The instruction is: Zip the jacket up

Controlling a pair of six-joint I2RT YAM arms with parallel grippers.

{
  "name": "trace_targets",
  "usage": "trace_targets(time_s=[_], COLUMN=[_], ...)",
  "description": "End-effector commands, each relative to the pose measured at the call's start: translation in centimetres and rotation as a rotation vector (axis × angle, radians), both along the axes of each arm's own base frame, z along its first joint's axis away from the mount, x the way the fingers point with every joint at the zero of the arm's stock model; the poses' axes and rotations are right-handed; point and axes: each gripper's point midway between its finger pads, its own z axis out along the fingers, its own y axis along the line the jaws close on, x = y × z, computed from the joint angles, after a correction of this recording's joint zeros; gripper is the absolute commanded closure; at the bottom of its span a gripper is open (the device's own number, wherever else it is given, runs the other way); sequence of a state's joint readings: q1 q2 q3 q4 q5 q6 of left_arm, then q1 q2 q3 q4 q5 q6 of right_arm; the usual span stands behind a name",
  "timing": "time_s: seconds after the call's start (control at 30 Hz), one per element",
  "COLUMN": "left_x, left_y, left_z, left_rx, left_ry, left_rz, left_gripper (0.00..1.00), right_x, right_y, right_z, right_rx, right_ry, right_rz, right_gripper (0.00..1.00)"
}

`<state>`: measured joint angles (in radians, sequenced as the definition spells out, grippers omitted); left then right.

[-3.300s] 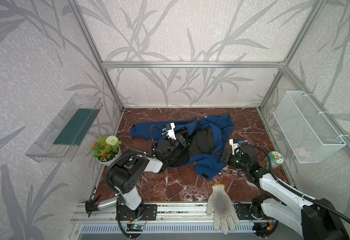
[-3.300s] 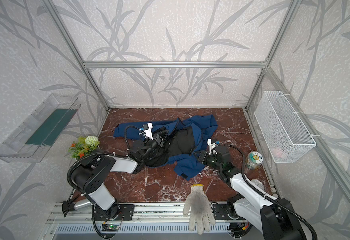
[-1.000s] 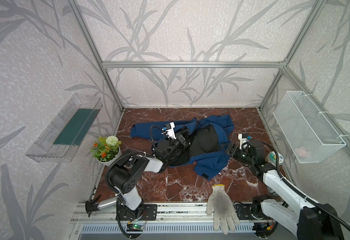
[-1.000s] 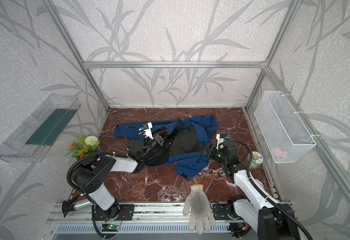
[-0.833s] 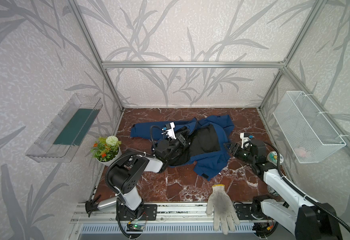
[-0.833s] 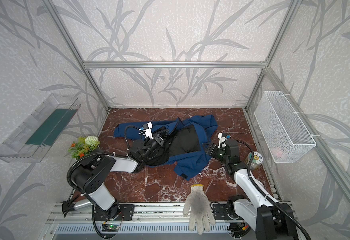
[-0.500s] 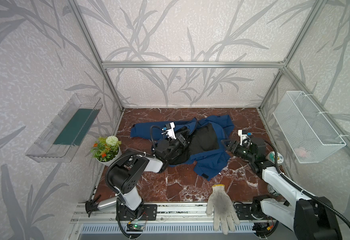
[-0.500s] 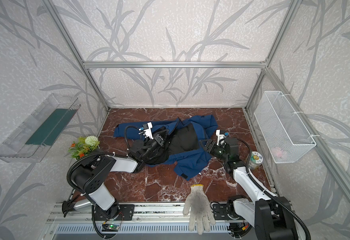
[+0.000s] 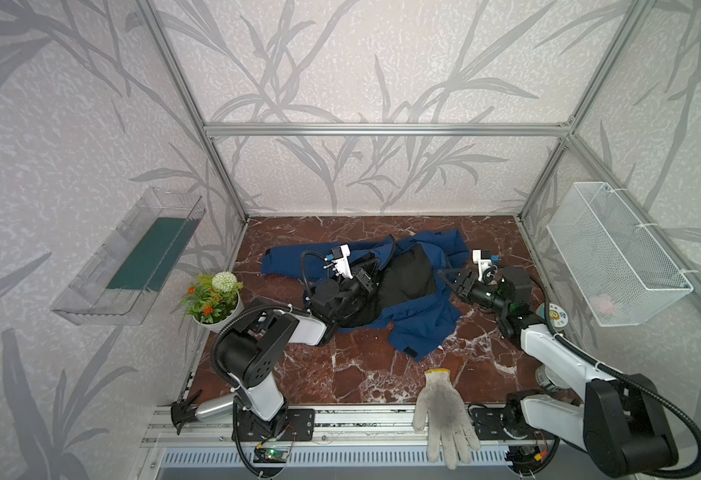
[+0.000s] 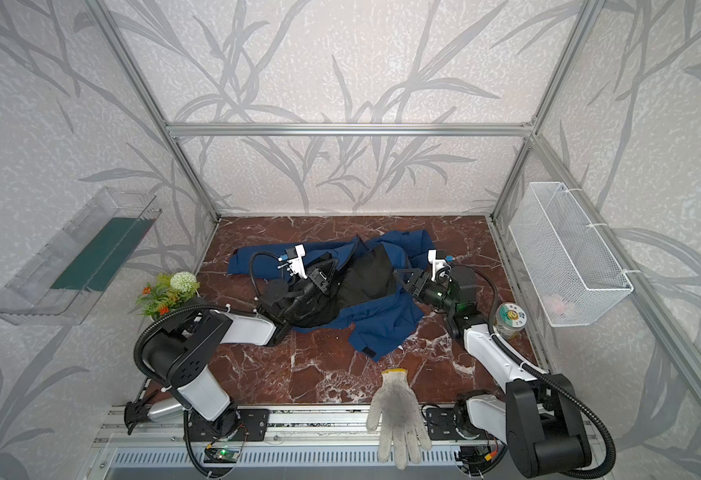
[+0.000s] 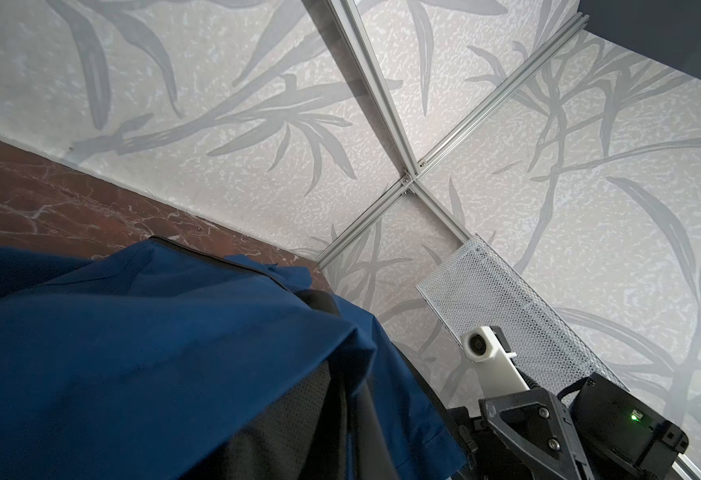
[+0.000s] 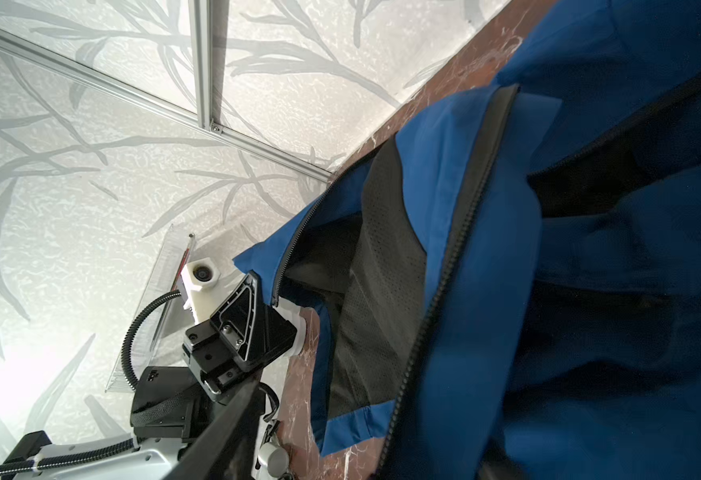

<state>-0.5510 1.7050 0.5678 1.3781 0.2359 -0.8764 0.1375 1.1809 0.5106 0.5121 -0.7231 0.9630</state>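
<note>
The navy-blue jacket [image 9: 423, 324] [image 10: 382, 328] lies crumpled mid-table with its black lining up. My left gripper [image 9: 373, 266] [image 10: 329, 262] is shut on the jacket's front edge at its left side and holds that corner raised; the right wrist view shows the left gripper [image 12: 257, 286] pinching the corner by the zip's end. In the left wrist view these jaws show at the bottom centre. My right gripper [image 9: 446, 276] [image 10: 403, 276] is at the jacket's right edge, open. In the right wrist view one finger [image 12: 224, 432] shows beside the black zipper [image 12: 444, 270], and fabric covers the other.
A white knit glove [image 9: 444, 411] lies over the table's front edge. A flower pot [image 9: 211, 297] stands at the left, a can [image 9: 554, 316] at the right. A wire basket [image 9: 615, 257] hangs on the right wall, a clear tray [image 9: 132, 257] on the left.
My right gripper has moved back a little along the jacket's right edge. The left gripper has kept its hold and not moved.
</note>
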Motion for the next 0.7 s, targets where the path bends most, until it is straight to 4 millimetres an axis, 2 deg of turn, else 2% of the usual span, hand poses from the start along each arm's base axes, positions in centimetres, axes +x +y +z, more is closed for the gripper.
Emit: trace_targets(time_s=[0.0, 0.2, 0.3, 0.5, 0.67], left_x=[-0.3, -0.3, -0.3, -0.4, -0.5], left_y=[-0.1, -0.2, -0.2, -0.2, 0.0], left_z=[2.8, 2.8, 3.0, 3.0, 2.9], left_rx=[-0.051, -0.051, -0.054, -0.054, -0.051], left_ry=[-0.064, -0.065, -0.068, -0.070, -0.069], left_rz=[-0.009, -0.014, -0.012, -0.012, -0.009], left_gripper=[1.00, 1.00, 1.00, 1.00, 1.00], right_x=[0.1, 0.7, 1.1, 2.1, 3.3], right_y=[0.5, 1.6, 2.4, 6.1, 6.9], right_z=[2.2, 2.9, 2.6, 1.6, 0.4], right_rx=[0.051, 0.059, 0.060, -0.005, -0.014], right_ry=[-0.067, -0.086, -0.076, -0.060, -0.048], right_rz=[0.020, 0.043, 0.051, 0.129, 0.132], right_gripper=[0.37, 0.33, 0.30, 0.29, 0.30])
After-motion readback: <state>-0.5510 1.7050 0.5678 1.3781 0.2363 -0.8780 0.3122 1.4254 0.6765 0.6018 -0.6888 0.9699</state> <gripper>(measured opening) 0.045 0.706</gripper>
